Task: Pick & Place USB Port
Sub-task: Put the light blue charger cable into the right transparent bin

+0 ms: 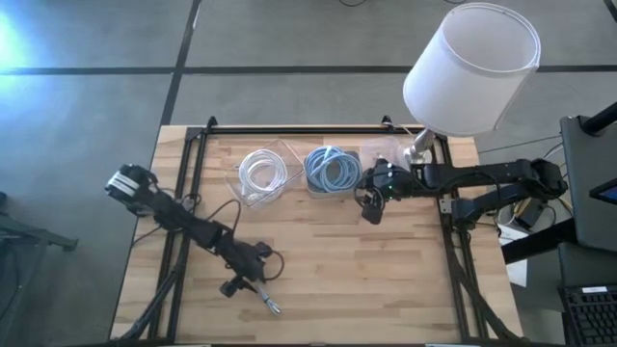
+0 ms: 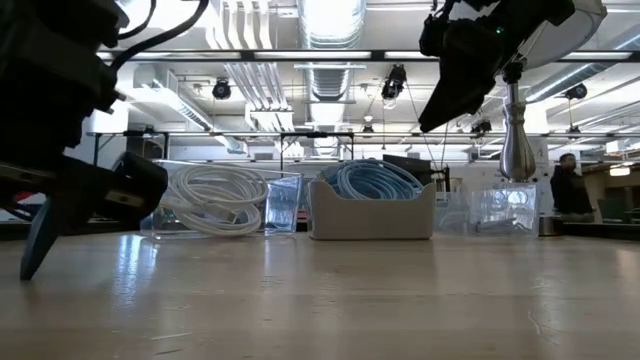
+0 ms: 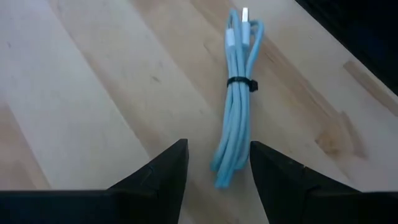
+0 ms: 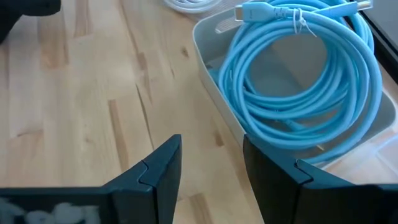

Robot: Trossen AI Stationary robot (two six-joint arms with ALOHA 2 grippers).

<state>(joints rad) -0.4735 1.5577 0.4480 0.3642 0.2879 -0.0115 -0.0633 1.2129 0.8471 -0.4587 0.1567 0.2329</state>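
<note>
A short light-blue USB cable (image 3: 237, 106), bundled with a black tie, lies flat on the wooden table near its near edge; in the high view the cable (image 1: 271, 306) is small. My left gripper (image 3: 217, 171) is open and low over the cable's near end, one finger on either side of it, apart from it. In the high view my left gripper (image 1: 256, 289) is at the table's near middle. My right gripper (image 4: 211, 162) is open and empty, raised above the table beside the white bin of coiled blue cable (image 4: 298, 81); the high view also shows my right gripper (image 1: 372, 208).
Along the far edge stand a clear bin with a white cable (image 1: 258, 174), the white bin with blue cable (image 1: 333, 170) and another clear bin (image 1: 381, 152). A lamp with a white shade (image 1: 471, 66) stands at the far right corner. Bare wood (image 1: 366, 280) lies in the middle.
</note>
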